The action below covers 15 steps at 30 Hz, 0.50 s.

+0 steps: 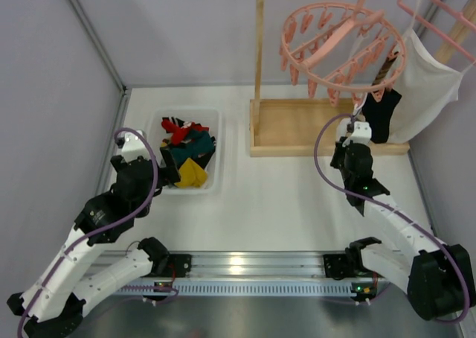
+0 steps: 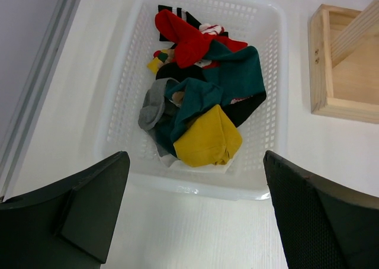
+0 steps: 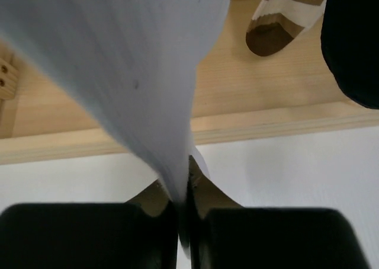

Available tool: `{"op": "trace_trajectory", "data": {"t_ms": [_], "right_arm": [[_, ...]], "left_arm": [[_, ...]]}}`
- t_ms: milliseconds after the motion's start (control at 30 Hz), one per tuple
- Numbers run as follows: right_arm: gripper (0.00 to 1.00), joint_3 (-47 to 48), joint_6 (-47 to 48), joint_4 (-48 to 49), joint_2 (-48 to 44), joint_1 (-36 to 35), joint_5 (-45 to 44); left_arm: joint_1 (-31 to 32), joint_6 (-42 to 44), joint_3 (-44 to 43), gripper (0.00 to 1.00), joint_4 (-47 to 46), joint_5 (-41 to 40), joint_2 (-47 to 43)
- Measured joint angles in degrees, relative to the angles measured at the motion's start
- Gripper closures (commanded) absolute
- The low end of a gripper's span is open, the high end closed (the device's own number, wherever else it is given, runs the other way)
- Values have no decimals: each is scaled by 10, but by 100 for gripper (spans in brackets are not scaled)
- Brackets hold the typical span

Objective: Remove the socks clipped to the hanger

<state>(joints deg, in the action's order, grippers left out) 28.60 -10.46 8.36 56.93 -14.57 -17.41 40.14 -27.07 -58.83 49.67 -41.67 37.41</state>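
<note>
The round pink hanger (image 1: 338,44) with its pegs hangs from the wooden rail. A black sock (image 1: 381,115) and a brown striped sock (image 1: 384,70) hang clipped at its near right side. My right gripper (image 1: 355,129) is just under the ring, left of the black sock. It is shut on a pale white sock (image 3: 136,73) that runs up out of the jaws (image 3: 183,204). The brown striped sock (image 3: 284,20) and the black sock (image 3: 352,44) hang beyond. My left gripper (image 2: 195,221) is open and empty, over the near rim of the basket (image 2: 278,73).
The white basket (image 1: 160,126) holds several loose socks: red, teal, mustard yellow (image 2: 207,138), grey. The wooden stand's base (image 1: 297,126) lies under the hanger. A large white garment (image 1: 428,85) hangs on a plain pink hanger (image 1: 439,18) at the far right.
</note>
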Motion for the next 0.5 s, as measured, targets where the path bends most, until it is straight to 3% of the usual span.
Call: {"op": "trace_trajectory", "data": {"t_ms": [133, 267, 400, 500], "right_arm": [[100, -32, -7, 53, -19, -6, 12], [100, -57, -15, 82, -49, -33, 5], [100, -64, -23, 98, -55, -94, -18], [100, -65, -37, 102, -47, -144, -38]], "left_arm": [[0, -3, -22, 1, 1, 26, 14], [0, -18, -98, 1, 4, 67, 57], [2, -33, -234, 2, -3, 133, 154], [47, -38, -344, 1, -11, 127, 250]]}}
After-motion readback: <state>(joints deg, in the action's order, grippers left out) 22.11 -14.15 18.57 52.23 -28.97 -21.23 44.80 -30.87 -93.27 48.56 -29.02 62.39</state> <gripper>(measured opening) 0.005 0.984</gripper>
